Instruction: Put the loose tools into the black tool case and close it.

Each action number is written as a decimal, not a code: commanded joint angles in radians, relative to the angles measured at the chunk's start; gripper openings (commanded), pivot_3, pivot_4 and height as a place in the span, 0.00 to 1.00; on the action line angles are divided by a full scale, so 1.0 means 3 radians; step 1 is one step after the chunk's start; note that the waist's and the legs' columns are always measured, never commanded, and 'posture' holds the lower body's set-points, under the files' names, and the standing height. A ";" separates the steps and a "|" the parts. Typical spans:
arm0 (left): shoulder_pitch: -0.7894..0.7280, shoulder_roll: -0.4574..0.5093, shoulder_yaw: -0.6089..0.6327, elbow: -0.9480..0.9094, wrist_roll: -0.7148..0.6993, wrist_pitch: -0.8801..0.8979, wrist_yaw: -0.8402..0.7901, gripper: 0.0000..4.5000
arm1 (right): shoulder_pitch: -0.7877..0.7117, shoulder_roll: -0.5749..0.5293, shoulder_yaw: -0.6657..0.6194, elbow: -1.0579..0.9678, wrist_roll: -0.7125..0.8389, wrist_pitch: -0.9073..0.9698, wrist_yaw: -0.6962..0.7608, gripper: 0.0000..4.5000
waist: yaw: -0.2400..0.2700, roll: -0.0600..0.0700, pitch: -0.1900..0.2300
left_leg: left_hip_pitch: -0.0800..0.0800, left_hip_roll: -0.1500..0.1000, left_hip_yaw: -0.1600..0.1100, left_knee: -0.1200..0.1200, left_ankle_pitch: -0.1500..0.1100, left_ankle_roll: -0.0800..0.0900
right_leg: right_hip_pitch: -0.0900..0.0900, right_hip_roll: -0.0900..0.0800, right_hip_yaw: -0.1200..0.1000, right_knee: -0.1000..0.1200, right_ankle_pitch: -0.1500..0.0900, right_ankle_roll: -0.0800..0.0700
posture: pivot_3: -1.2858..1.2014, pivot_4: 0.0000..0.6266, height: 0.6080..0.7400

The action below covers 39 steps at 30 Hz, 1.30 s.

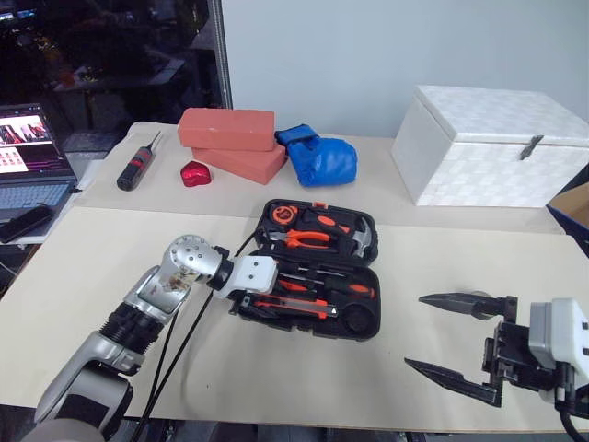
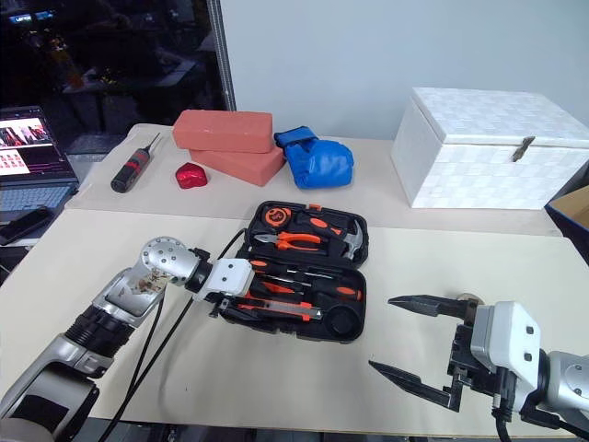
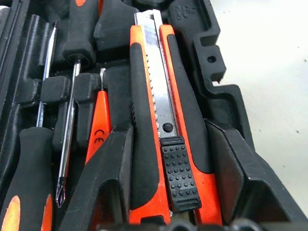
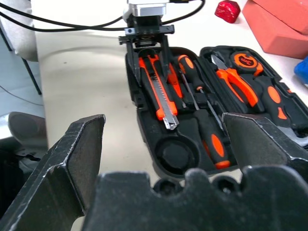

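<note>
The black tool case (image 1: 317, 269) lies open near the middle of the desk (image 1: 83, 276), toward its front edge. The left gripper (image 4: 150, 53) reaches into the case's near half, fingers parted on either side of the utility knife (image 3: 166, 125), which lies in its slot beside the screwdrivers (image 4: 204, 113). The right gripper (image 1: 456, 336) hovers wide open near the front right edge.

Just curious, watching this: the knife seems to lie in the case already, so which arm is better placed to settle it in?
Probably the left. Its claw straddles the utility knife in the black tool case. The right claw hangs open beside the case.
</note>
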 commanded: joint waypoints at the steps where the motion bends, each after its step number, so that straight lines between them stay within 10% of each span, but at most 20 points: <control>1: 0.0009 -0.0037 -0.0028 0.0059 -0.0057 0.0053 -0.0146 0.79 | -0.0012 -0.0043 -0.0109 -0.0068 0.0050 0.0011 -0.0042 1.00 | -0.0015 0.0001 0.0000 | 0.0000 0.0000 0.0000 -0.0001 0.0000 0.0000 | 0.0000 0.0000 0.0000 0.0000 0.0000 0.0000 | 0.52 0.24 0.97; 4: -0.0017 -0.0120 0.0197 -0.0012 -0.0427 0.0374 -0.0201 1.00 | -0.0041 -0.0061 -0.0071 -0.0050 0.0043 0.0011 -0.0054 1.00 | -0.0022 0.0001 -0.0001 | 0.0000 0.0000 0.0000 -0.0005 -0.0001 0.0001 | -0.0001 0.0001 0.0000 0.0000 -0.0002 0.0002 | 0.52 0.24 0.97; 8: -0.0090 -0.0091 0.0526 -0.0144 -0.0870 0.1053 -0.0175 1.00 | -0.0055 -0.0063 -0.0043 -0.0038 0.0033 0.0004 -0.0066 1.00 | -0.0022 0.0000 0.0000 | -0.0007 0.0000 -0.0002 -0.0005 -0.0001 0.0002 | -0.0006 0.0001 -0.0001 0.0002 -0.0003 0.0007 | 0.52 0.24 0.97; 20: 0.0801 -0.0074 0.0472 -0.0931 -0.0672 0.1900 0.1006 0.03 | 0.0070 0.0044 -0.0065 -0.0125 0.0045 0.0020 -0.0207 1.00 | -0.0022 0.0001 -0.0001 | 0.0003 0.0000 -0.0004 -0.0003 -0.0001 0.0002 | -0.0001 0.0000 0.0000 0.0008 -0.0004 0.0005 | 0.52 0.24 0.97; 30: 0.0926 -0.0275 0.0189 -0.0638 -0.0314 0.1361 0.1276 0.01 | 0.0389 0.0144 -0.0256 -0.0269 0.0076 0.0313 -0.0549 1.00 | 0.0017 0.0030 -0.0053 | 0.0032 -0.0007 -0.0003 -0.0003 -0.0005 -0.0005 | 0.0022 -0.0007 0.0001 0.0001 -0.0005 0.0000 | 0.52 0.24 0.97; 36: 0.0906 -0.0312 0.0968 -0.1095 -0.1311 0.1407 0.0843 0.01 | 0.0619 0.0307 -0.0426 -0.0186 -0.0215 0.0609 -0.1038 1.00 | 0.0023 0.0020 -0.0047 | 0.0010 -0.0007 -0.0002 -0.0002 -0.0016 -0.0025 | 0.0004 -0.0009 0.0002 -0.0003 -0.0006 -0.0001 | 0.52 0.24 0.97; 39: 0.0786 -0.0151 0.1033 -0.1315 -0.1579 0.1726 0.0722 0.17 | 0.0625 0.0090 -0.0403 -0.0056 -0.0597 0.0981 -0.1328 1.00 | 0.0004 0.0023 -0.0047 | 0.0005 -0.0006 -0.0002 -0.0002 -0.0014 -0.0025 | -0.0001 -0.0008 0.0001 -0.0001 -0.0005 -0.0003 | 0.52 0.24 0.97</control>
